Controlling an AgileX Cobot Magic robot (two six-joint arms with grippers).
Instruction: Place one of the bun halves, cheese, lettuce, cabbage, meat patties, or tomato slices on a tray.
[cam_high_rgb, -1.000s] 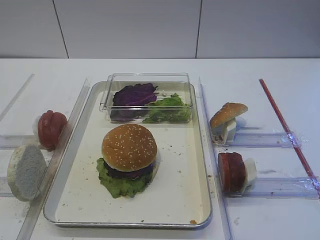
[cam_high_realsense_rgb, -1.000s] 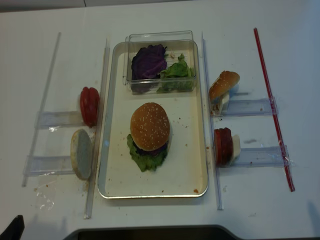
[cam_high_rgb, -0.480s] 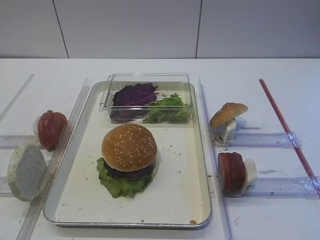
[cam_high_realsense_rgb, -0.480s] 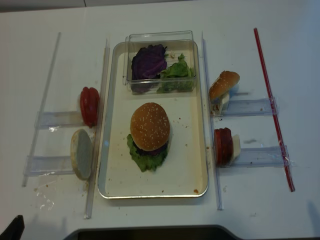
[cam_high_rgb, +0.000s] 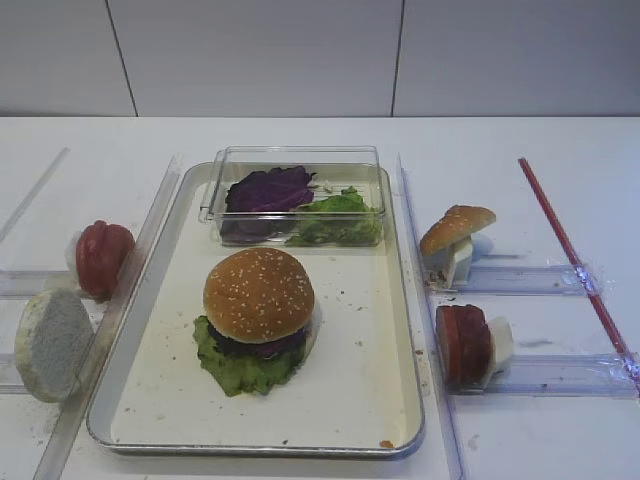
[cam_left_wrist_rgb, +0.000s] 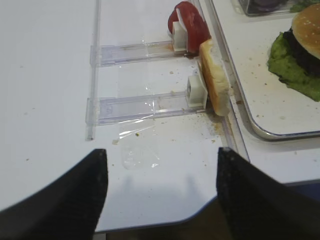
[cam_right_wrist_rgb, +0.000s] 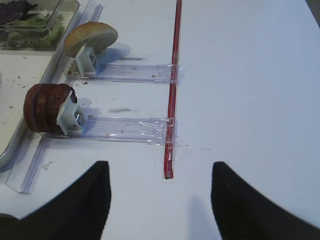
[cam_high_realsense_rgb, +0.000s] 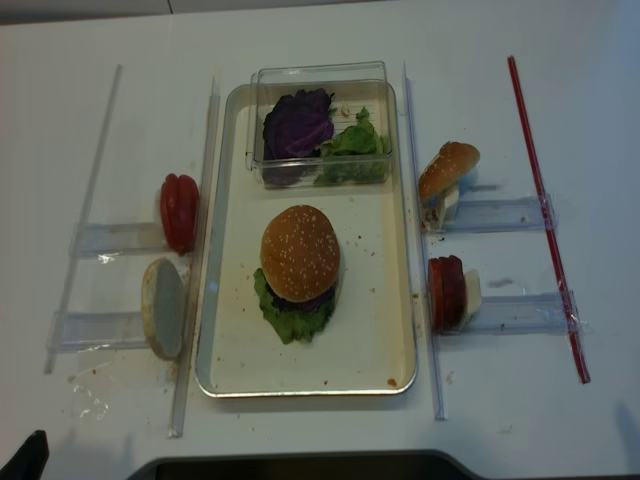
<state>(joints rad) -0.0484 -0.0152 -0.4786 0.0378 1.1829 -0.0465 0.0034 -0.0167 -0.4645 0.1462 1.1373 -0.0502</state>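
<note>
Tray (cam_high_rgb: 400, 330) rests on white table (cam_high_rgb: 520, 440), pale wall (cam_high_rgb: 300, 50) behind.

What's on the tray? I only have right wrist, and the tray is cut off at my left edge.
Observer: A stacked burger sits mid-tray: sesame bun top over a dark layer on lettuce.
Operator: Any stock left of the tray?
Observer: Yes. Red slices and a pale flat bun half stand on edge in clear holders, just outside the tray's left rim.
Operator: Left gripper?
Observer: The left gripper is open and empty, over bare table short of those holders.
</note>
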